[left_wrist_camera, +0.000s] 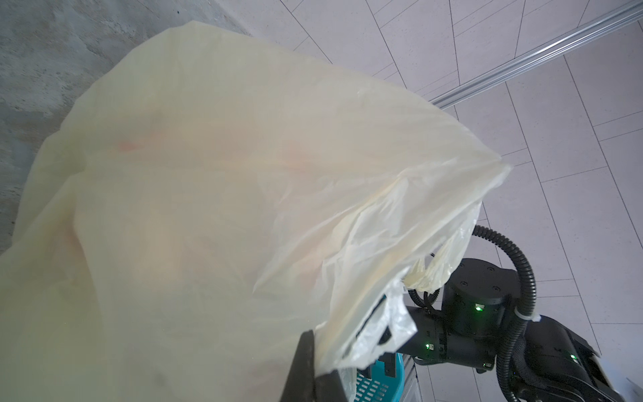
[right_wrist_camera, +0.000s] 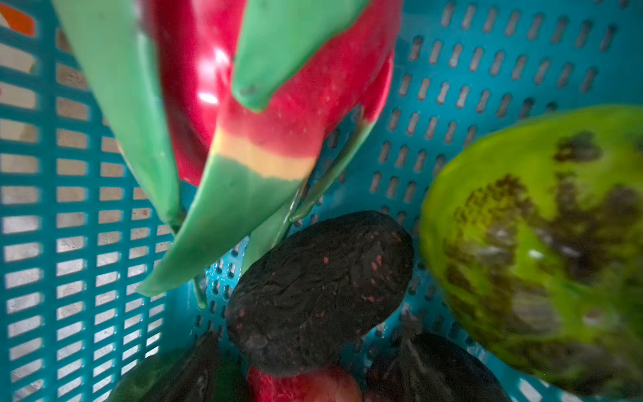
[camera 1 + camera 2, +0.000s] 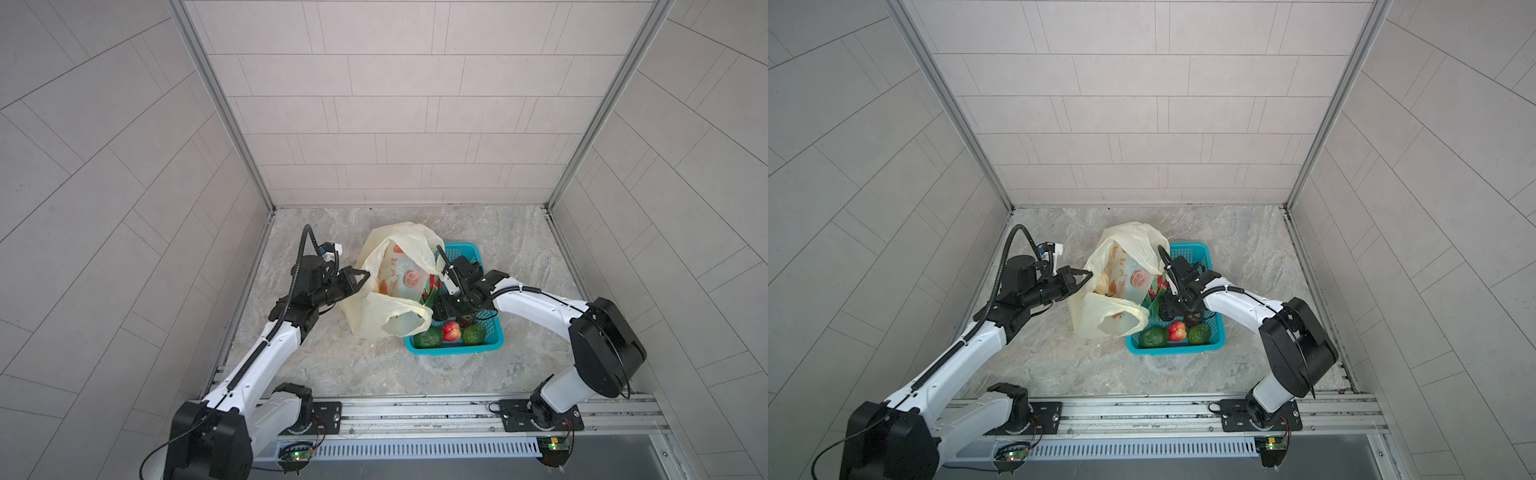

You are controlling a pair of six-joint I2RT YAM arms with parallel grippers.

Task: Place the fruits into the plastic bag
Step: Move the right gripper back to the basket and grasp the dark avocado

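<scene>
The cream-yellow plastic bag (image 3: 374,320) (image 3: 1100,320) stands open left of the basket. My left gripper (image 3: 365,275) (image 3: 1089,274) (image 1: 318,374) is shut on its left rim, holding the mouth up. My right gripper (image 3: 442,309) (image 3: 1167,309) (image 2: 309,336) points down into the teal basket (image 3: 457,351), jaws open around a dark purple fruit (image 2: 320,278), pads not visibly touching it. The pink-red dragon fruit (image 3: 432,286) (image 2: 278,115) leans beside it. Two avocados (image 3: 428,337) (image 3: 474,333) and a red apple (image 3: 451,331) lie at the basket's front. Something pale orange (image 3: 1104,284) shows inside the bag.
The basket (image 3: 1175,350) touches the bag's right side on the marble table (image 3: 332,365). Tiled walls enclose the left, right and back. A metal rail (image 3: 415,411) with both arm bases runs along the front edge.
</scene>
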